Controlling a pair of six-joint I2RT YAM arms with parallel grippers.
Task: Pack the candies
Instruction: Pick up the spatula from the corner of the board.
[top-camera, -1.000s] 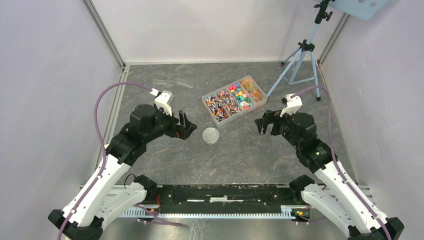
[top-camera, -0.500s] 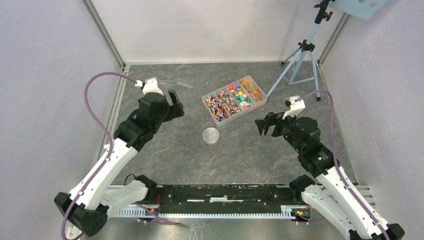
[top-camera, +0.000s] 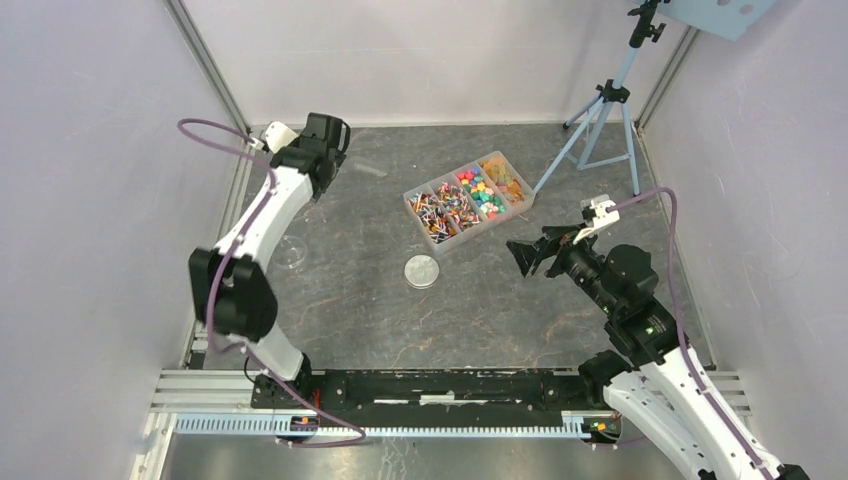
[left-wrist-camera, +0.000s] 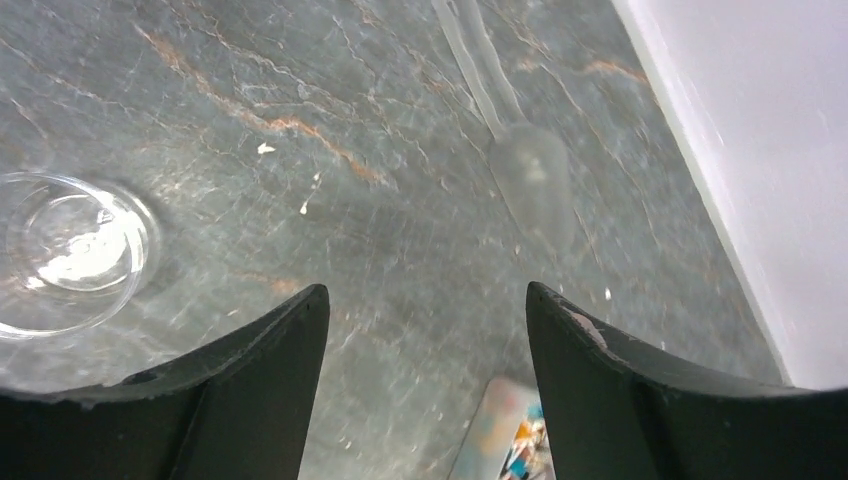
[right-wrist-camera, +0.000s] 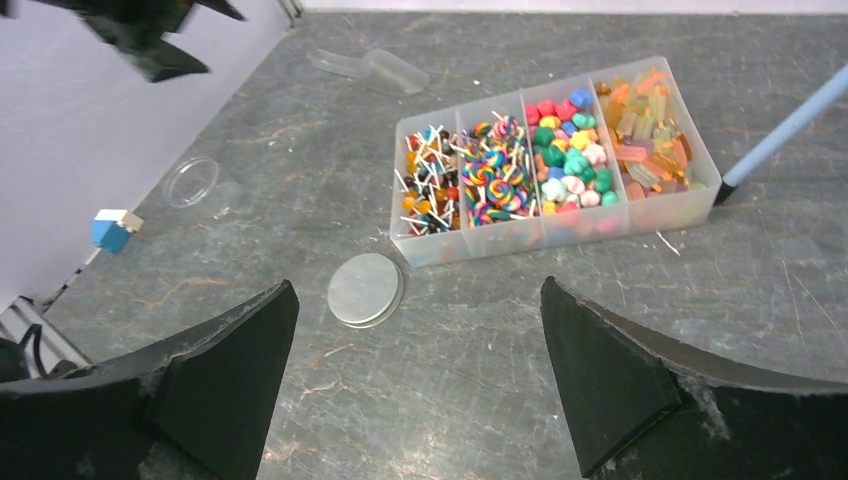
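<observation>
Clear plastic scoop (left-wrist-camera: 530, 180) lies well apart from the tray (right-wrist-camera: 500, 240) of candies (right-wrist-camera: 560, 150) — left gripper (left-wrist-camera: 425, 300), jaws spread, is not straddling its handle; right gripper (right-wrist-camera: 420, 300) spread too.

Blurred corner of the tray (left-wrist-camera: 493, 412) at left wrist view's bottom edge (candies (left-wrist-camera: 522, 448) indistinct)

White-black arms (top-camera: 262, 215), purple cables (top-camera: 661, 191), black tools (left-wrist-camera: 427, 310)

multicoloured candies (right-wrist-camera: 560, 150), heaped, apparently sorted by kind
</observation>
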